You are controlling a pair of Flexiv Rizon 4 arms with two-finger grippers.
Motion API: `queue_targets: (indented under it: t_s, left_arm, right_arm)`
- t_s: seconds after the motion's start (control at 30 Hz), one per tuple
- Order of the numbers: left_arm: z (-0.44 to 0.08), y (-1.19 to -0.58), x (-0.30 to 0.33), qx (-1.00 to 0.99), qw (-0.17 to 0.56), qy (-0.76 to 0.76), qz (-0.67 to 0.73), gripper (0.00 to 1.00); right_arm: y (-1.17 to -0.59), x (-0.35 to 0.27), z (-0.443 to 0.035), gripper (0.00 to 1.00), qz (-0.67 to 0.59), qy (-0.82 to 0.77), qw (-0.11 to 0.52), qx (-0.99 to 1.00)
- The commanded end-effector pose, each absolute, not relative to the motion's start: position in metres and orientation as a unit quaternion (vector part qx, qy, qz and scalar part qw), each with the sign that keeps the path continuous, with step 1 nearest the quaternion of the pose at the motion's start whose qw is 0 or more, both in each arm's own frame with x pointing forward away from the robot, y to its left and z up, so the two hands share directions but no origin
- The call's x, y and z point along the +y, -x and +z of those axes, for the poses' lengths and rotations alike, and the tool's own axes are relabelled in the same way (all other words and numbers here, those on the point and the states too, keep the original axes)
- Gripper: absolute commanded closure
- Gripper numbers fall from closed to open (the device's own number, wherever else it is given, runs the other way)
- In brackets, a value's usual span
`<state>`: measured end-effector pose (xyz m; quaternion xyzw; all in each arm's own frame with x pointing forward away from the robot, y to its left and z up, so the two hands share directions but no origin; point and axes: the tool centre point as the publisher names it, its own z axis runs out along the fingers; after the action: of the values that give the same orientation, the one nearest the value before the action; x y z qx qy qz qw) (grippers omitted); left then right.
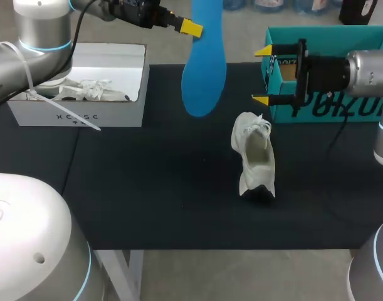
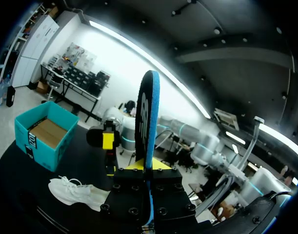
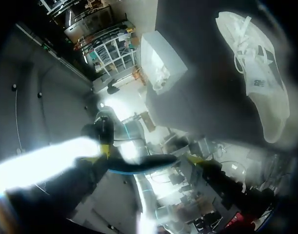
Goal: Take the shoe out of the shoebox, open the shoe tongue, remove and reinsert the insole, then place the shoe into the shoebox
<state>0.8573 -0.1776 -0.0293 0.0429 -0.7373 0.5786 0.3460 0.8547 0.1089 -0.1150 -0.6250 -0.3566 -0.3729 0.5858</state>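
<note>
While left pincer [image 1: 197, 27] grips insole [image 1: 204, 75], top runs off-frame.

My gripper [image 3: 149, 153] has its fingers spread wide with nothing held. The blue insole [image 3: 139, 165] shows edge-on ahead, between the yellow tips. Off to one side, the white shoe [image 3: 256, 73] lies on the dark table [image 3: 197, 73], laces loose. A white box [image 3: 161, 61] stands well apart from it.

Soft overhead light, harsh wrist-view glare
</note>
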Motion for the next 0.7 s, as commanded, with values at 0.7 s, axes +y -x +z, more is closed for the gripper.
queue_targets:
  t_s: [0.7]
  left_arm:
    - [-0.0291, -0.8572, -0.1777, -0.738, 0.346, -0.043, 0.578, 1.00]
  right_arm:
    - [-0.8584, 0.1195, -0.1087, 0.00, -0.384, 0.620, 0.583, -0.358]
